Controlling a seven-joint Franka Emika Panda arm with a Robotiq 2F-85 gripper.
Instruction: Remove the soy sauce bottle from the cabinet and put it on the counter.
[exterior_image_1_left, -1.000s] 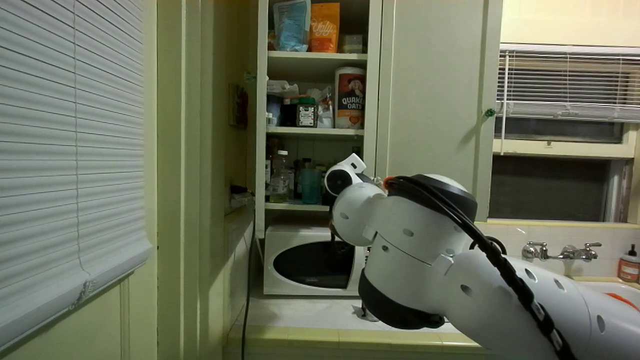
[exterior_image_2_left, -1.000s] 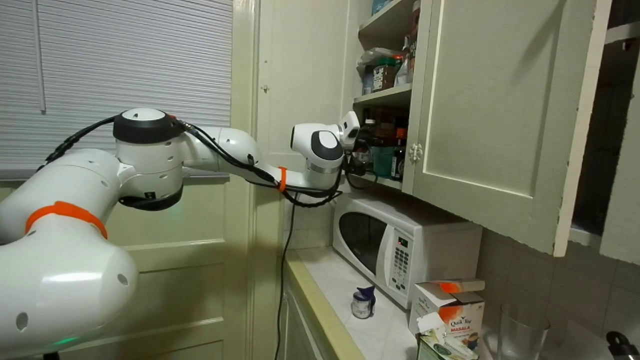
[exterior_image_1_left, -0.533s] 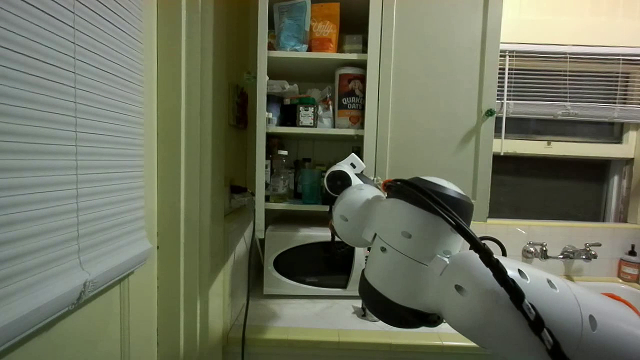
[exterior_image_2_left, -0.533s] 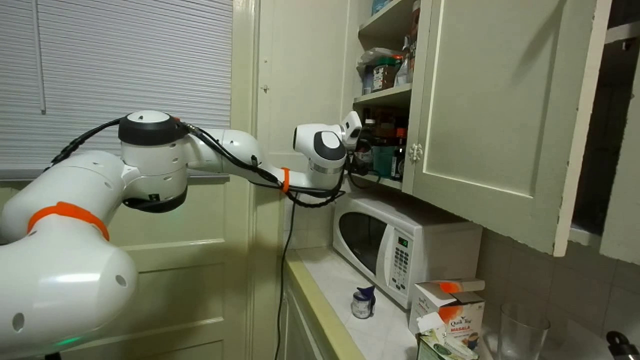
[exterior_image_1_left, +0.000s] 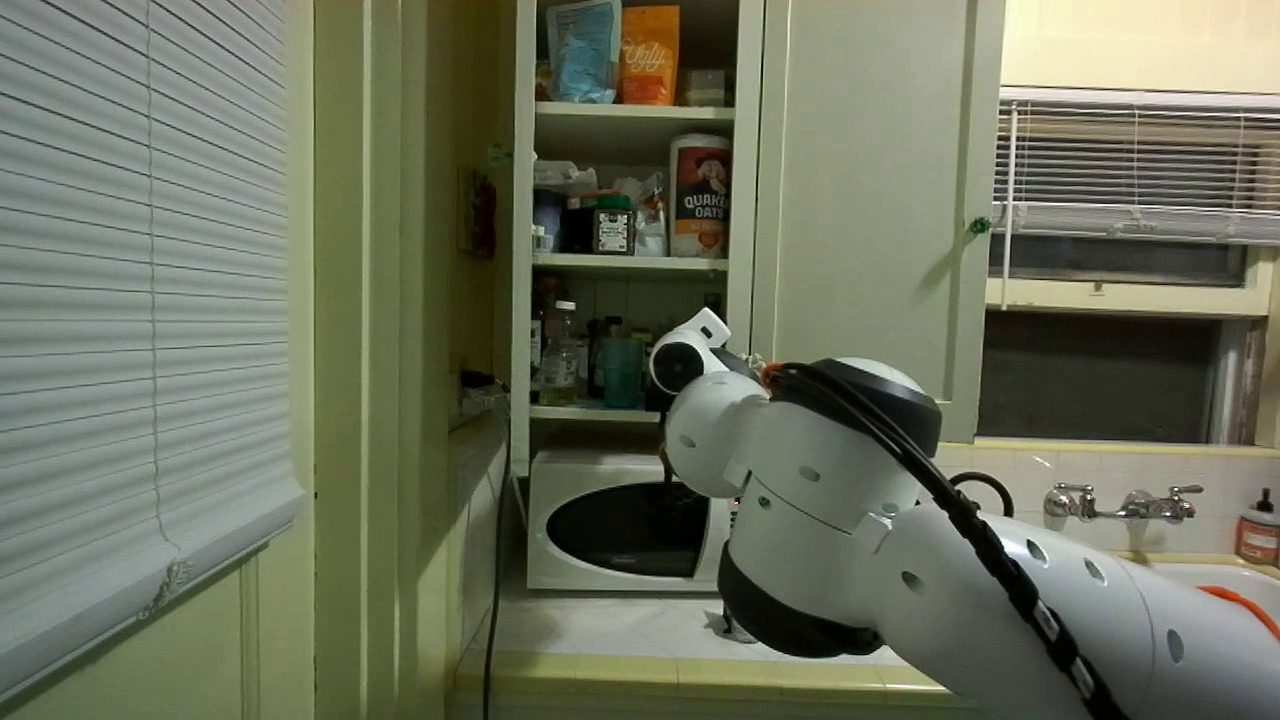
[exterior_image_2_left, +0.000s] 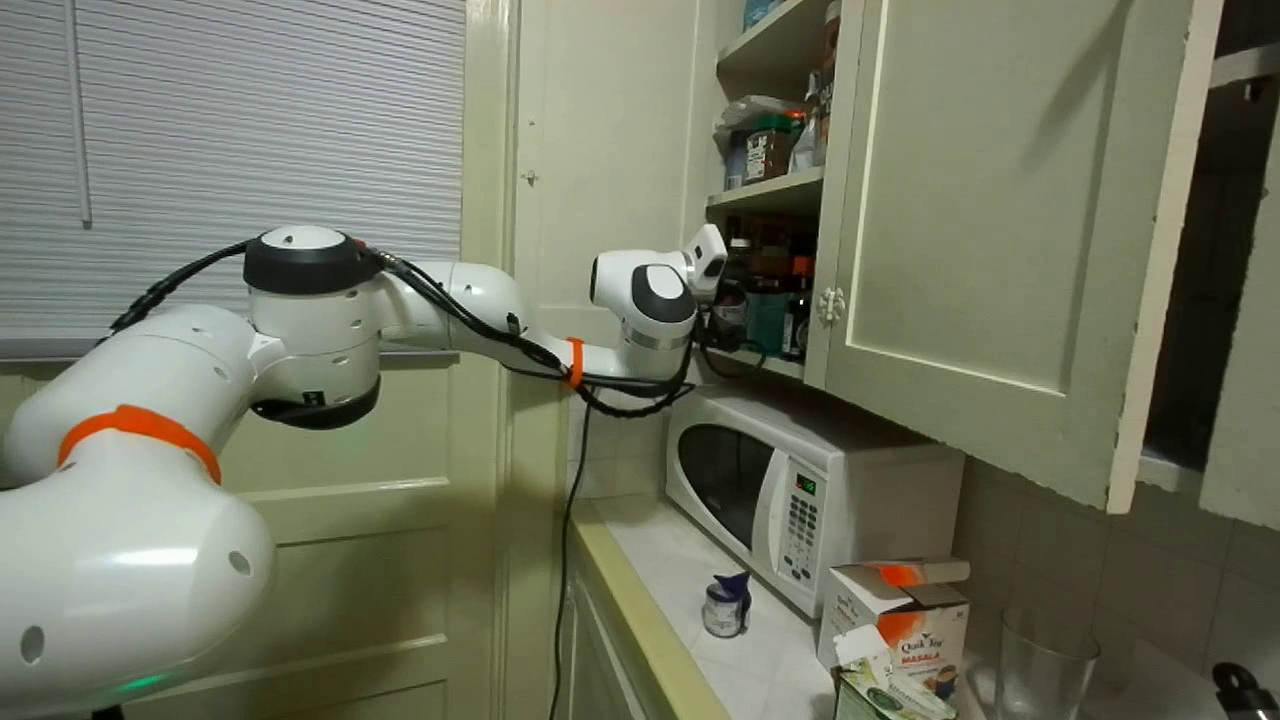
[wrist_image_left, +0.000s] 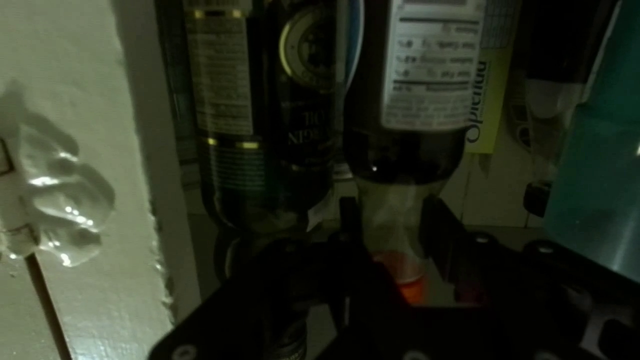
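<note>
The soy sauce bottle, dark with a white nutrition label, clear neck and orange cap, stands on the cabinet's lowest shelf; the wrist view is upside down. A dark orange-capped bottle, likely the same, shows in an exterior view. My gripper has one finger on each side of the bottle's neck, very close to it. The picture is too dark to tell whether the fingers press on it. In an exterior view, the black gripper reaches into the cabinet. The counter lies below.
A dark oil bottle and cabinet frame stand beside the neck on one side, a teal container on the other. A microwave, small jar, tea box and glass stand on the counter.
My gripper has moved slightly further toward the cabinet, and the arm's elbow has shifted forward and a little down. The orange-capped bottle has not visibly moved.
</note>
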